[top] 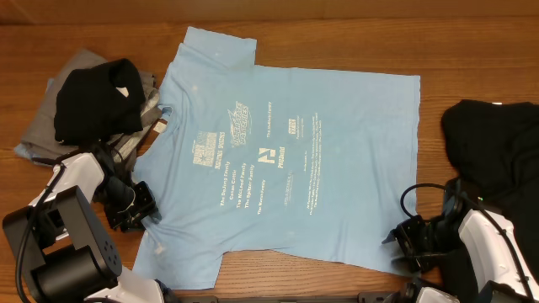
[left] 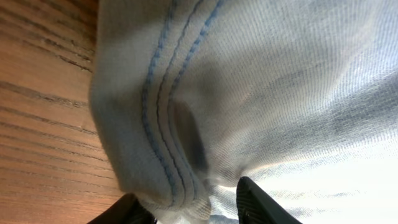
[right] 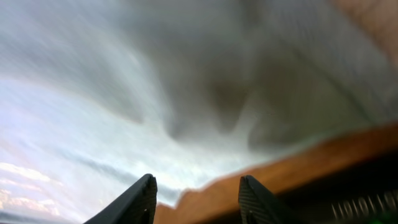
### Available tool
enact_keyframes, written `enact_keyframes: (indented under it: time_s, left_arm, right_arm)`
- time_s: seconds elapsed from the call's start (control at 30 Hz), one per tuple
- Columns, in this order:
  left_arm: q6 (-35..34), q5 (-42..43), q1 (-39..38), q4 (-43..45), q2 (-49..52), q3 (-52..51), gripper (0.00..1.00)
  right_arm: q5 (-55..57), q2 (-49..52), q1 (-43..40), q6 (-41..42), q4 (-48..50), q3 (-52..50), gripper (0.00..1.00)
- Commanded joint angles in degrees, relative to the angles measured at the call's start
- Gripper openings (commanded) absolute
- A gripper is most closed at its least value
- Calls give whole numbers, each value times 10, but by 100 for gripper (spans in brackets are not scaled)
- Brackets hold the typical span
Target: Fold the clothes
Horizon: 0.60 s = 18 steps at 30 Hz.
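Step in hand: judged from the layout, taking hold of the near edge of the light blue T-shirt [top: 286,151] at both ends for a first fold toward 12 o'clock.
Doing it well: both grips should bite the hem itself and hold one layer only. The two ends should rise together so the printed panel stays flat, and the cloth should travel low so the far edge does not drag.
Spare clothes, left: a black shirt [top: 97,97] lies on a grey shirt [top: 38,130] at 10 o'clock of the table [top: 337,34], touching the blue collar area.
Left arm pose: low over the wood at 8 o'clock, with the wrist turned in toward the sleeve.
Left gripper [top: 135,206]: the fingers [left: 255,199] stand moderately apart with a fold of stitched hem bunched between them. Whether they pinch it I cannot tell.
Blue T-shirt's place: spread flat at mid-table, print up, collar toward 9 o'clock and hem toward 3 o'clock.
Right arm pose: low at 5 o'clock, reaching in at the hem's near corner.
Right gripper [top: 410,240]: the fingers [right: 134,199] are moderately apart. Bare wood shows in the gap and the blurred cloth lies just beyond the tips, so it holds nothing.
Spare clothes, right: another black shirt [top: 497,143] is heaped at 3 o'clock, apart from the blue one.
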Motion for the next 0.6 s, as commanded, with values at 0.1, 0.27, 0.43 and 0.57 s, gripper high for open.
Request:
enact_keyframes:
  time_s: [0.1, 0.27, 0.43, 0.57]
  left_arm:
    - [9, 7, 0, 3, -15, 2, 47]
    - [9, 7, 0, 3, -15, 2, 50]
    - [9, 7, 0, 4, -15, 2, 52]
    - [9, 7, 0, 4, -15, 2, 51]
  right_arm:
    - [3, -10, 1, 14, 1, -24, 52]
    - [3, -10, 1, 38, 60, -80, 51]
    - [3, -10, 1, 55, 92, -98, 14]
    - [2, -10, 1, 42, 96, -80, 4]
